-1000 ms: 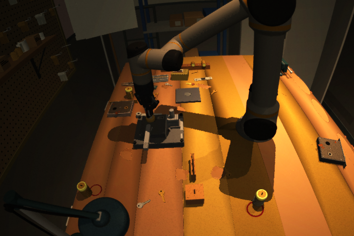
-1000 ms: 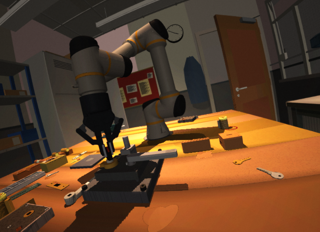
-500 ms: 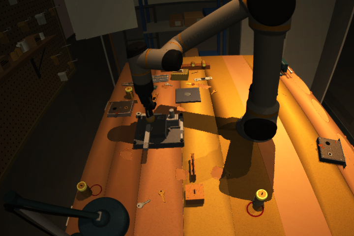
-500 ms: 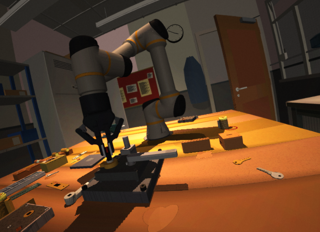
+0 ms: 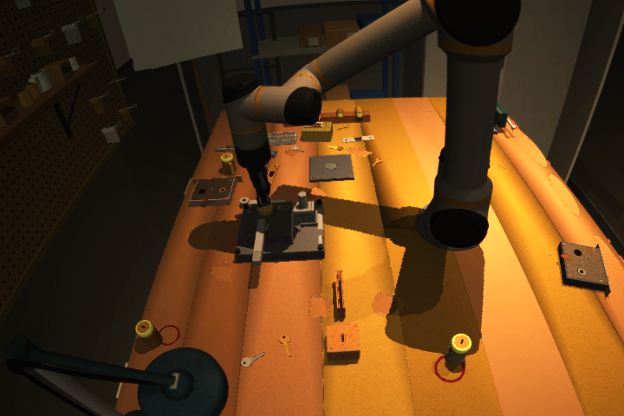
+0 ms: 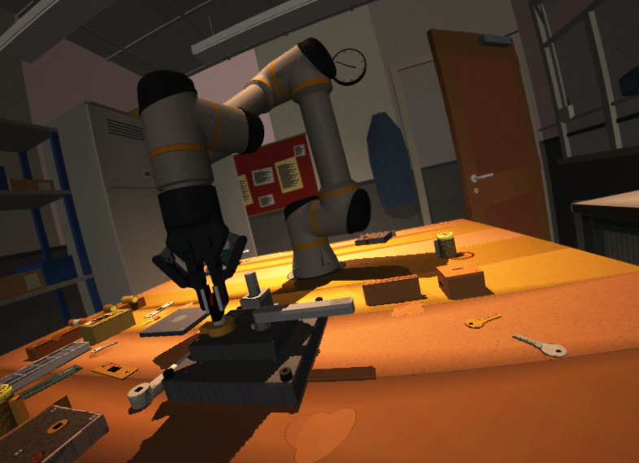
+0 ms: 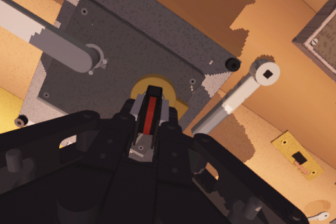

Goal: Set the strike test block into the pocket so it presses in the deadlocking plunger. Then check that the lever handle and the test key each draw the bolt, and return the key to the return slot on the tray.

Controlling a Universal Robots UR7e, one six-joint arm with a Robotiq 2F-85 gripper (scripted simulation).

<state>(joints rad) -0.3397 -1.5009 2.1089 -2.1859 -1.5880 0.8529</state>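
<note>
Left of the bench's middle sits the dark lock fixture point(image 5: 279, 230) point(image 6: 248, 355), with its grey lever handle point(image 6: 304, 309) point(image 7: 54, 44) reaching out over one side and a brass cylinder point(image 7: 157, 95) point(image 6: 219, 328) on its top plate. The red-bowed test key point(image 7: 150, 113) point(image 6: 212, 299) stands upright over the brass cylinder, held in my closed gripper point(image 7: 150, 105) point(image 5: 263, 200) point(image 6: 216, 311). A grey post and block point(image 5: 303, 208) stand at the fixture's far corner. I cannot tell whether the key's blade is in the cylinder.
A loose grey lever with a square hole point(image 7: 244, 90) point(image 6: 149, 388) lies against the fixture's edge. A brass strike plate point(image 7: 297, 158), spare lock cases point(image 5: 214, 190), an orange slotted box point(image 5: 342, 342) and two loose keys point(image 5: 269, 351) lie around the bench.
</note>
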